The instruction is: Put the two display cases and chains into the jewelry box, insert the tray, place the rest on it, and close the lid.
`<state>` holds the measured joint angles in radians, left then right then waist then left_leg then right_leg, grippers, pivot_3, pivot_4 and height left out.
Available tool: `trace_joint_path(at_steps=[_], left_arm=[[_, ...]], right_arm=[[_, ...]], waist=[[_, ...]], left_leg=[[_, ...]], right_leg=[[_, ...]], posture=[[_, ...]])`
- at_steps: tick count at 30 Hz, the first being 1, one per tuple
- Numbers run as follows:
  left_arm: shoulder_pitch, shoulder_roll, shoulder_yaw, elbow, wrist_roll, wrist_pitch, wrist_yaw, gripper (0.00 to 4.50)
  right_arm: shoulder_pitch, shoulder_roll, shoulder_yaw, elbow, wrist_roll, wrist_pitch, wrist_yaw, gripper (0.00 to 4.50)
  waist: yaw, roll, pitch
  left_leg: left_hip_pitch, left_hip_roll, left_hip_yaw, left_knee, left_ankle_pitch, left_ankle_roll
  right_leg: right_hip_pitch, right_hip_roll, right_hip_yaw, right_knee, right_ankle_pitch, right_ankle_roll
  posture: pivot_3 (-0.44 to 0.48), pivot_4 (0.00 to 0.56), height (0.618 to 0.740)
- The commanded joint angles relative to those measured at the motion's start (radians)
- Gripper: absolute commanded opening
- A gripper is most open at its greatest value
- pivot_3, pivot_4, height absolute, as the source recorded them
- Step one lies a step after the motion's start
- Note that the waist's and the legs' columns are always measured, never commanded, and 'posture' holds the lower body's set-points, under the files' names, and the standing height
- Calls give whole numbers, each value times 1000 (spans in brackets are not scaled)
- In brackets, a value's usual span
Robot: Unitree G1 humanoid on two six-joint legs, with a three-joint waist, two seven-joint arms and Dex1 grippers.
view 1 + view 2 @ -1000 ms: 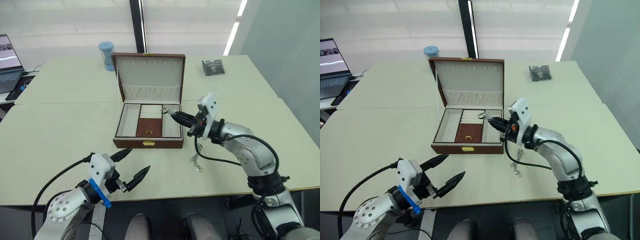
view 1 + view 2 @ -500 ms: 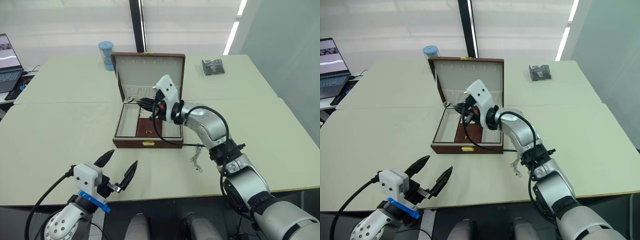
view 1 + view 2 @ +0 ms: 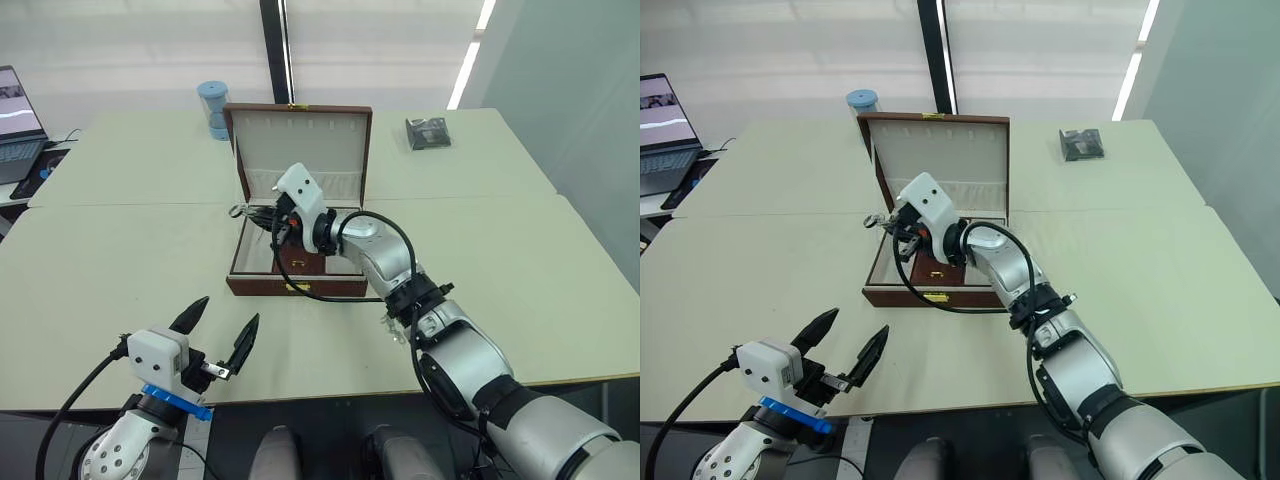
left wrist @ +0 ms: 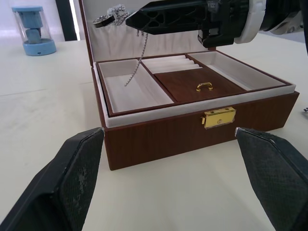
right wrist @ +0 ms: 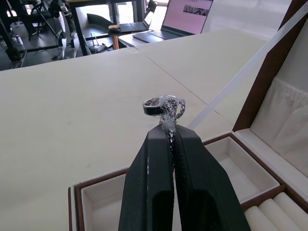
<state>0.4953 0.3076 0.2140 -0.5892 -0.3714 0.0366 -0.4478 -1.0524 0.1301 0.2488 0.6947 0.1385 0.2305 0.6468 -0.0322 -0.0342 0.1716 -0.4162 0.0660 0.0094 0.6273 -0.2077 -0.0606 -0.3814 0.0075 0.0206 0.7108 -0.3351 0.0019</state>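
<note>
Left wrist view is showing the right gripper (image 4: 126,18) pinching a thin silvery chain with a ring-like clasp (image 4: 136,53) shut between its black fingers, dangling it straight down over the left cream-lined compartment of the reddish-brown jewelry box (image 4: 192,130). Looks like the tray-loading step, so next it's needing to lower and let go. The left gripper (image 3: 217,328) is hovering wide open and empty near the table's front edge.
</note>
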Motion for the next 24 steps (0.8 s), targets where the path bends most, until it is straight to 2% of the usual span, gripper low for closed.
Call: trace_joint_path(at_steps=[1, 14, 17, 24], left_arm=[[-2, 2, 5, -47, -7, -1, 8, 4500], [-11, 2, -2, -43, -6, 9, 4, 4500], [-15, 3, -4, -44, -6, 14, 5, 4500], [-31, 6, -7, -47, -9, 27, 7, 4500]], right_arm=[[-31, 21, -25, 14, -7, -27, -12, 22], [-4, 42, -49, 54, -19, -9, -34, 22], [-2, 41, -51, 49, -18, -2, -34, 741], [-1, 40, -57, 36, -11, 6, -30, 2809]], waist=[[0, 0, 0], [0, 0, 0], [0, 0, 0], [0, 0, 0]], left_leg=[[0, 0, 0, 0, 0, 0], [0, 0, 0, 0, 0, 0], [0, 0, 0, 0, 0, 0], [0, 0, 0, 0, 0, 0]], right_leg=[[0, 0, 0, 0, 0, 0], [0, 0, 0, 0, 0, 0], [0, 0, 0, 0, 0, 0], [0, 0, 0, 0, 0, 0]], posture=[[0, 150, 740], [0, 150, 740], [0, 150, 740], [0, 150, 740]])
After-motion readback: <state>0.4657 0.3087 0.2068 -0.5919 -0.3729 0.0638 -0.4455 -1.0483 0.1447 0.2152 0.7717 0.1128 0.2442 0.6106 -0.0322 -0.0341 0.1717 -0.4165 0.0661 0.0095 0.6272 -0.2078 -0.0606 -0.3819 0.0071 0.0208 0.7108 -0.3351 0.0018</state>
